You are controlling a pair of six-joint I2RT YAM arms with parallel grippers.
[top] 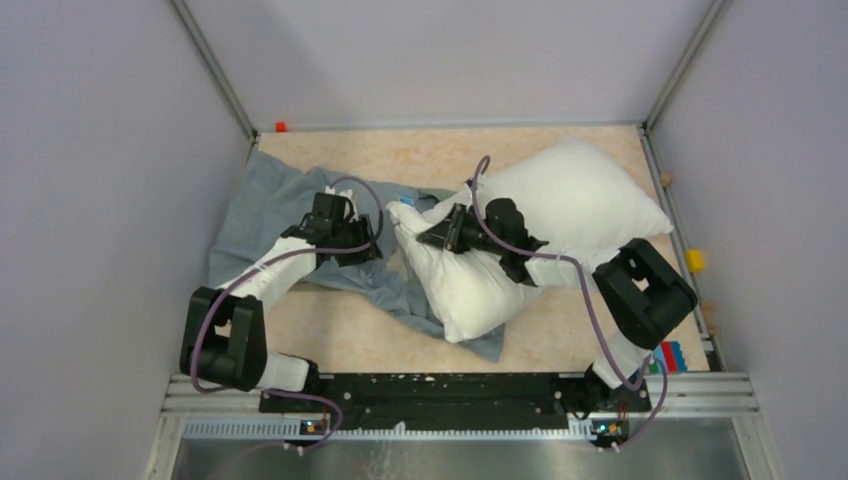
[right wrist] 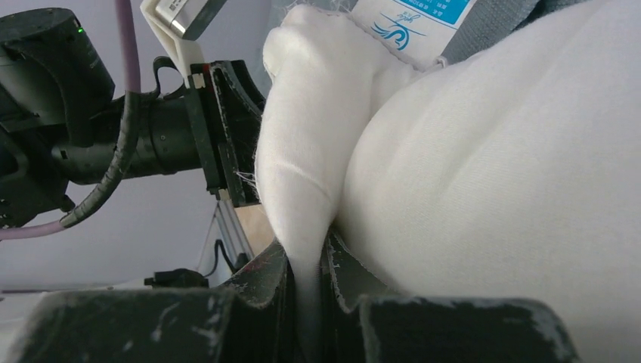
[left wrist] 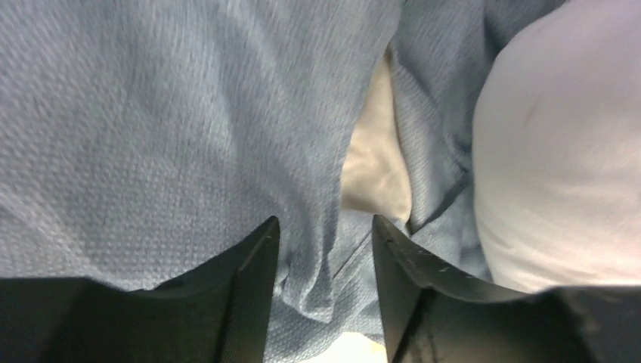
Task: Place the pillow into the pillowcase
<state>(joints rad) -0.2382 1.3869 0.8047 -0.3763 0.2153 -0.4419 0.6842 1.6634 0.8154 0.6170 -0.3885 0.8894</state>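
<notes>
the right claw [right wrist: 306,257] is clamped on a pinched corner fold of the pillow [top: 590,190], which lies on the bench [top: 340,335] overlapping the right edge of the pillowcase [top: 260,200]. the left claw [left wrist: 325,227] stands apart over the grey-blue cloth, gripping nothing. the risk: with the mouth unheld, a push would likely just bunch the limp cloth, or the thin pinch could slip.

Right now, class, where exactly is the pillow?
In the top view, the pillow lies right of centre on the table, its left end overlapping the pillowcase, with the right tool pinching a fold of it.
</notes>
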